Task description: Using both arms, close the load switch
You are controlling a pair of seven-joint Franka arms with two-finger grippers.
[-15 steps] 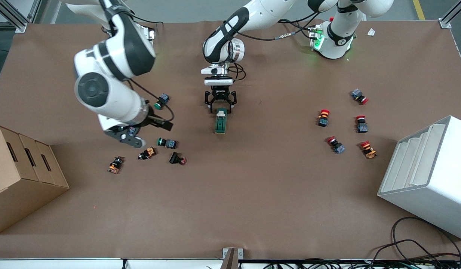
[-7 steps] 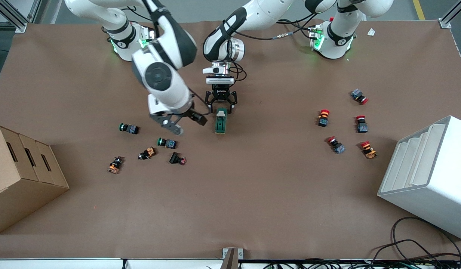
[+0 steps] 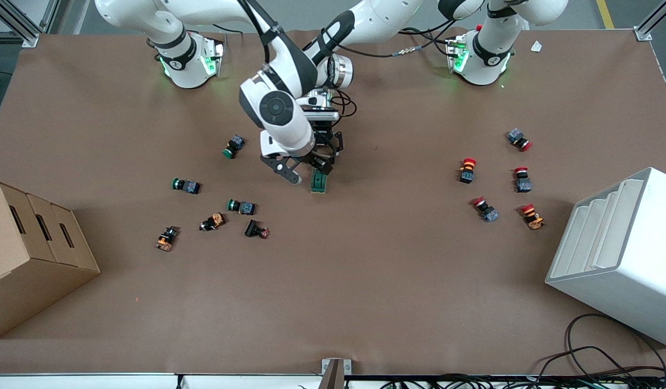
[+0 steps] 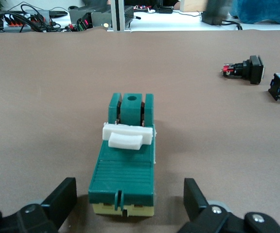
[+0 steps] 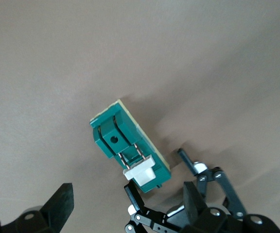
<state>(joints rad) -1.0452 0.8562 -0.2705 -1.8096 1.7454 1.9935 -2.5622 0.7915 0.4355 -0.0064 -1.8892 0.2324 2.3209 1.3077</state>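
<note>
load switch [image 4: 125,167] between parted left gripper [image 4: 128,204] fingers

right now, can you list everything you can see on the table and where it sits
dark green rectangular load switch with white lever: one, mid-table, lying flat
green-capped push buttons: three, toward the right arm's end
orange-bodied push buttons: two, same cluster, nearer the front camera
black push button with red tip: one, beside them
red-capped push buttons: five, toward the left arm's end
brown cardboard box: one, at the right arm's end
white foam slotted tray: one, at the left arm's end
brown table mat: one
left claw: open, straddling the switch's end
right claw: open, over the switch
</note>
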